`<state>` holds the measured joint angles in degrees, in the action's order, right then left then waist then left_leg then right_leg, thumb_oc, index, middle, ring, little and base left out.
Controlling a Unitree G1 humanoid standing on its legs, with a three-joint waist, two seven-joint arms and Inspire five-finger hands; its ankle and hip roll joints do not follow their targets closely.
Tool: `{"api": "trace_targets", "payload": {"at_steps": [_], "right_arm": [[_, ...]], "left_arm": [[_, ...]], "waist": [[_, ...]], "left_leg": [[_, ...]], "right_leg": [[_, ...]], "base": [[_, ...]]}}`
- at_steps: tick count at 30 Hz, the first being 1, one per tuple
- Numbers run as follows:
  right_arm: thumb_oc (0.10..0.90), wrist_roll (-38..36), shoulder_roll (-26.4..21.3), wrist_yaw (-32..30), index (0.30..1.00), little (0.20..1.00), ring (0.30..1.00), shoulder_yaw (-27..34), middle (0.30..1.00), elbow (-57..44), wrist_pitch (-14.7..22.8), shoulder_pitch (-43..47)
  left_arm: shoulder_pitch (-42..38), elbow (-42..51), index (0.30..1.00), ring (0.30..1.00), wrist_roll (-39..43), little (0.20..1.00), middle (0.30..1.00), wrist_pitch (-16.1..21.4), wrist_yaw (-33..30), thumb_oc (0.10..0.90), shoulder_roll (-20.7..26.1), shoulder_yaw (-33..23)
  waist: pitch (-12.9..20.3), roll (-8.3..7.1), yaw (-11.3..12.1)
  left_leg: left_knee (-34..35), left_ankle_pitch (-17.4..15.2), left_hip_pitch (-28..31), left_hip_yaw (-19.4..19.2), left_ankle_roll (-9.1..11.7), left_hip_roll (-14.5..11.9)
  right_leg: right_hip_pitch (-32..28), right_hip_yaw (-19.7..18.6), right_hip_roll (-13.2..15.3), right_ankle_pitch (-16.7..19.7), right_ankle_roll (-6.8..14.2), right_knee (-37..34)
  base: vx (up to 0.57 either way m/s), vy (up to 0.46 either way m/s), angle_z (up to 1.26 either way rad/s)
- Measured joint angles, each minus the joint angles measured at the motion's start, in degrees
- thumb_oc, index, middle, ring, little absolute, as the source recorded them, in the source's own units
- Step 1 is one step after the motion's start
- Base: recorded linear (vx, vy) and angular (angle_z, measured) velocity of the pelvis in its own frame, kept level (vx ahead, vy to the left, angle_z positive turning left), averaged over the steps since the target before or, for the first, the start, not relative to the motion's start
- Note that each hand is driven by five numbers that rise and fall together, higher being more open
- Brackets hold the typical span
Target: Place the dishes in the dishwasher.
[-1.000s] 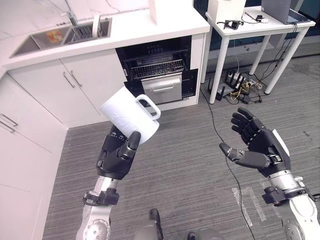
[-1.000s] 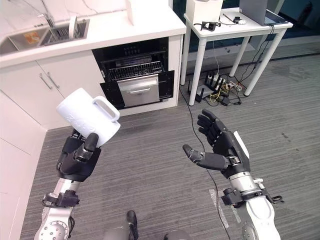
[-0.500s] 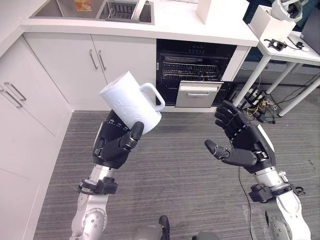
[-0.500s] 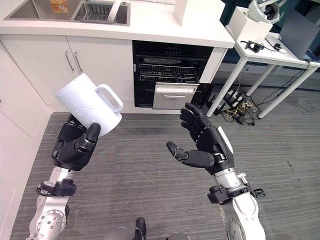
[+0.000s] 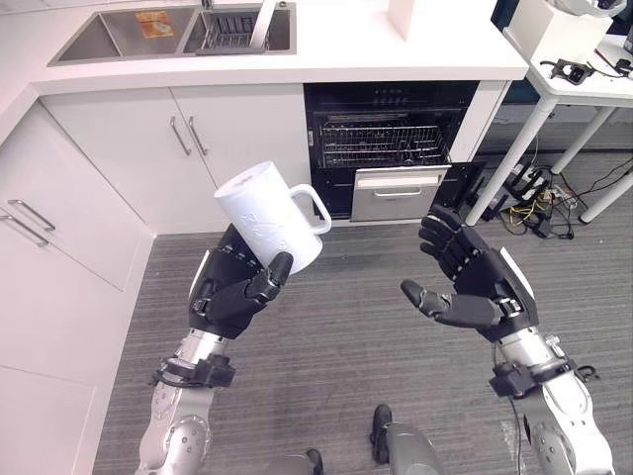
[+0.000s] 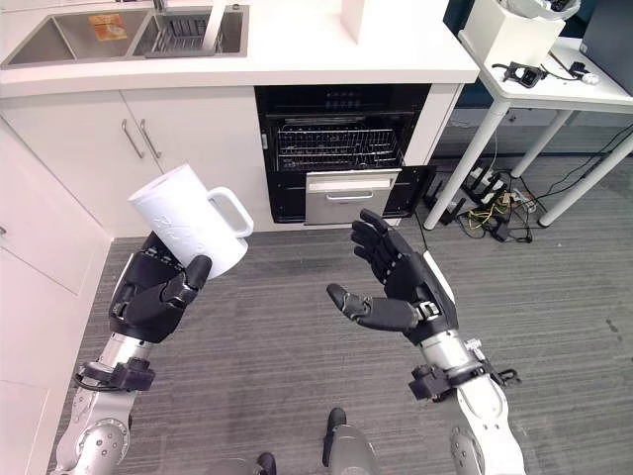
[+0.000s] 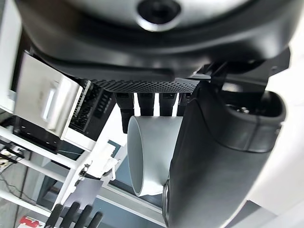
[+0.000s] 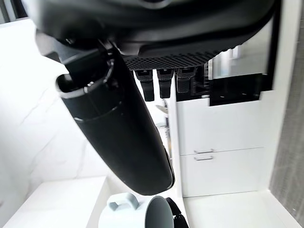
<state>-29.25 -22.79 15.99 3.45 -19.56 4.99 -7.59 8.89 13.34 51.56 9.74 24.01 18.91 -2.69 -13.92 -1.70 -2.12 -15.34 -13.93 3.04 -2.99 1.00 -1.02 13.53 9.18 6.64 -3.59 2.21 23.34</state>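
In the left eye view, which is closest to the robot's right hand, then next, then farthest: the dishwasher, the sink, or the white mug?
From the right hand:
1. Dishwasher, straight ahead under the counter.
2. White mug, across to the left, held in the left hand.
3. Sink, far left on the counter.

White mug (image 5: 265, 215), plain apart from faint raised lettering. Left hand (image 5: 232, 293) and right hand (image 5: 475, 287) black, the right with a white strip on its back. Bench (image 5: 396, 54) white; cabinets (image 5: 148, 148) white with silver handles. Dishwasher (image 5: 388, 139) interior black, drawer front silver. Floor (image 5: 336, 346) grey, finely striped.
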Motion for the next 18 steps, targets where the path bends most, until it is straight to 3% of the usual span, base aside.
{"api": "trace_targets", "payload": {"at_steps": [2,4,8,9,11,12,13,14,15,16,17,18], "right_arm": [[0.8,-0.01,-1.39,-0.82,0.9,0.9,0.9,0.63,0.9,0.19,0.01,0.26],[0.8,-0.02,-1.57,-1.17,0.9,0.9,0.9,1.58,0.9,0.25,-0.1,-0.6],[0.8,-0.03,-1.67,-1.32,0.9,0.9,0.9,3.1,0.9,0.28,-0.12,-3.46],[0.8,-0.02,-1.63,-0.76,0.9,0.9,0.9,2.95,0.9,0.5,-0.21,-4.33],[0.8,-0.03,-1.62,0.02,0.9,0.9,0.9,2.97,0.9,2.29,-0.21,-4.67],[0.8,-0.02,-1.14,0.0,0.9,0.9,0.9,3.41,0.9,2.71,0.01,-5.44],[0.8,-0.03,0.37,-0.14,0.9,0.9,0.9,3.28,0.9,4.03,-0.07,-5.38],[0.8,-0.05,-0.16,-0.05,0.9,0.9,0.9,2.85,0.9,4.74,-0.16,-5.49],[0.8,-0.05,-1.75,0.19,0.9,0.9,0.9,2.22,0.9,4.13,0.0,-5.1],[0.8,-0.01,-2.14,-0.03,0.9,0.9,0.9,1.99,0.9,4.9,0.32,-4.47],[0.8,-0.01,-1.93,-0.21,0.9,0.9,0.9,1.39,0.9,5.58,0.1,-4.39],[0.8,0.0,-1.94,-0.07,0.9,0.9,0.9,1.24,0.9,5.68,0.12,-4.12]], "left_arm": [[0.71,2.46,0.3,0.3,0.02,0.3,0.3,0.0,0.09,0.4,0.04,-0.05],[0.83,2.94,0.3,0.3,0.2,0.3,0.3,-0.01,0.24,0.4,-0.05,-0.19],[1.05,2.87,0.3,0.3,2.23,0.3,0.3,-0.78,0.99,0.4,-0.51,-0.1],[1.56,2.78,0.3,0.3,2.23,0.3,0.3,-0.84,1.51,0.4,-0.81,-0.09],[2.16,2.3,0.3,0.3,2.21,0.3,0.3,-0.99,1.8,0.4,-2.39,0.32],[1.72,1.91,0.3,0.3,2.04,0.3,0.3,-1.04,2.68,0.4,-2.33,0.73],[1.99,1.25,0.3,0.3,2.03,0.3,0.3,-1.05,3.82,0.4,-2.16,1.13],[2.32,0.25,0.3,0.3,2.06,0.3,0.3,-1.05,3.91,0.4,-2.49,2.12],[3.16,0.67,0.3,0.3,2.13,0.3,0.3,-0.65,4.28,0.4,-2.55,1.97],[2.44,-1.26,0.3,0.3,2.05,0.3,0.3,-0.7,4.78,0.4,-2.62,2.84],[2.8,-2.83,0.3,0.3,1.95,0.3,0.3,-1.15,5.09,0.4,-2.37,3.64],[3.18,-2.95,0.3,0.3,2.05,0.3,0.3,-1.11,5.33,0.4,-2.41,3.54]], "waist": [[1.34,0.36,-0.83],[1.65,0.07,-0.77],[2.08,-0.2,-1.65],[2.38,-0.63,-1.4],[2.59,-0.99,-0.85],[2.57,-1.67,-1.07],[2.38,-2.06,-0.5],[2.21,-0.63,-0.69],[2.68,-0.09,-0.5],[2.14,1.26,-1.76],[2.41,2.49,-2.01],[2.02,3.46,-1.4]], "left_leg": [[1.26,1.21,0.87,-1.79,1.96,-2.83],[0.46,1.65,2.07,-2.88,2.64,-4.27],[-0.68,5.62,2.19,-2.9,4.33,-5.69],[-2.93,6.64,1.63,-2.98,5.19,-5.69],[-18.54,6.9,-5.12,-2.31,4.72,-5.79],[-25.37,6.14,-9.82,-2.62,3.53,-4.69],[-24.93,4.21,-13.1,-3.79,-0.05,-1.46],[-16.75,3.48,-13.47,-4.55,-1.93,-0.36],[-8.95,3.42,-13.63,-6.52,-0.61,-1.14],[-2.29,4.24,-14.02,-7.83,0.95,-3.05],[1.23,4.84,-15.67,-8.19,0.81,-3.36],[-1.72,5.72,-20.05,-7.5,1.17,-3.94]], "right_leg": [[-0.12,0.96,-2.38,-2.54,-1.85,1.53],[-0.66,0.81,-4.24,-4.4,-3.29,2.34],[-1.18,0.3,-6.09,-7.17,-3.4,2.63],[-1.34,-0.65,-6.61,-8.01,-4.33,2.94],[-2.56,-1.61,-7.04,-8.3,-5.33,3.0],[-2.84,-1.78,-7.03,-8.75,-5.72,2.18],[-4.35,-1.66,-6.73,-7.8,-2.49,-0.99],[-4.47,1.62,-4.75,-11.32,7.83,1.48],[-3.83,-2.03,-1.34,-11.01,-3.06,4.28],[-5.07,-0.28,-3.41,-11.68,-4.82,4.72],[-6.61,-0.25,-4.83,-11.66,-4.94,3.41],[-7.13,-0.31,-6.22,-11.88,-4.54,2.18]], "base": [[0.25,-0.408,-0.04],[0.19,-0.327,-0.22],[0.19,-0.284,-0.22],[0.15,-0.253,-0.4],[0.15,-0.158,-0.29],[0.17,0.006,0.01],[0.2,0.112,0.0],[0.19,0.146,-0.18],[0.19,0.183,0.15],[0.19,0.15,0.27],[0.28,0.192,0.27],[0.28,0.174,-0.17]]}}
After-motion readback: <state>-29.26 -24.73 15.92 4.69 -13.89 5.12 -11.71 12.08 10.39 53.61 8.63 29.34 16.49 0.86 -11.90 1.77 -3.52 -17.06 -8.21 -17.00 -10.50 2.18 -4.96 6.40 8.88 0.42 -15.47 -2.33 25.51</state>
